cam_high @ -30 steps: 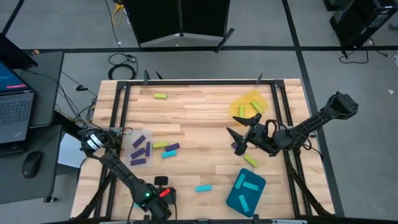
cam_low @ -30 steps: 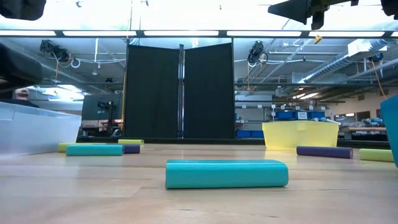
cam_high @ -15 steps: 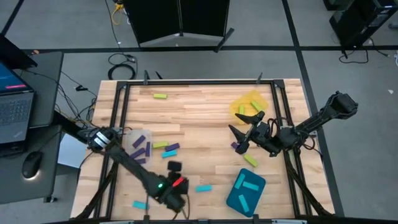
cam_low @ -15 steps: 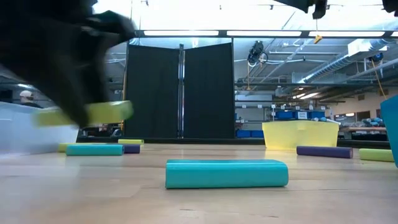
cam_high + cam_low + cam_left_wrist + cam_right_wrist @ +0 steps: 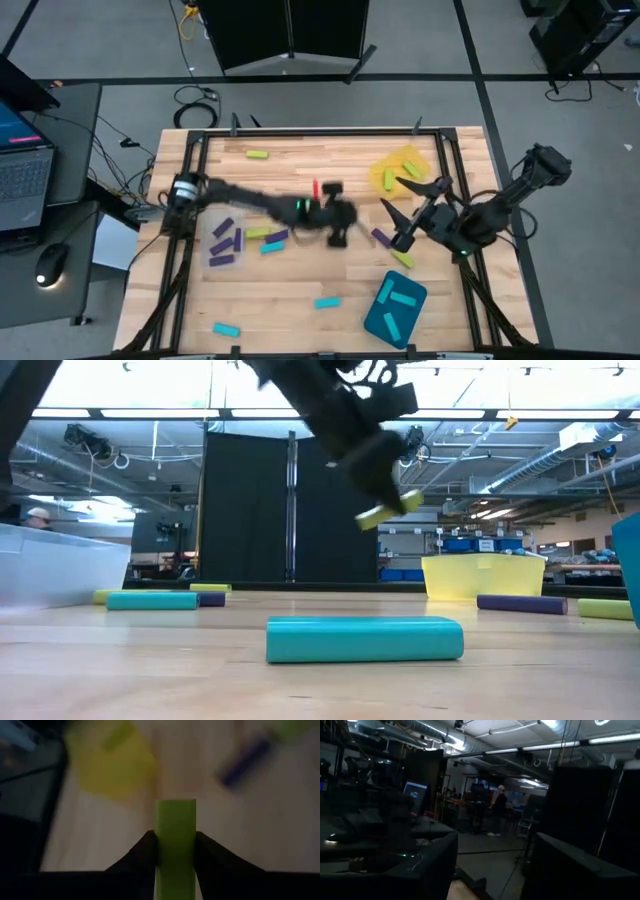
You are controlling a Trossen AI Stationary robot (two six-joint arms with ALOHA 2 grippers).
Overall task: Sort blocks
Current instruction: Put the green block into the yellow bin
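Nearest to us in the low view lies a cyan block (image 5: 364, 638), a stiff oblong bar with flat faces and squared ends; we judge these blocks light and rigid, a little smooth, best taken across the narrow width at mid-length so they do not pivot. That is how the left pincer (image 5: 175, 847) has its yellow-green block (image 5: 175, 840): clamped on both long sides, the free end sticking forward, carried in the air short of the yellow tray (image 5: 398, 165). A purple block (image 5: 383, 238) lies on the wooden surface (image 5: 300, 180) near the tray, between the two arms. Beyond it the right pincer (image 5: 413, 205) hangs beside the yellow tray, fingers spread wide, holding nothing.
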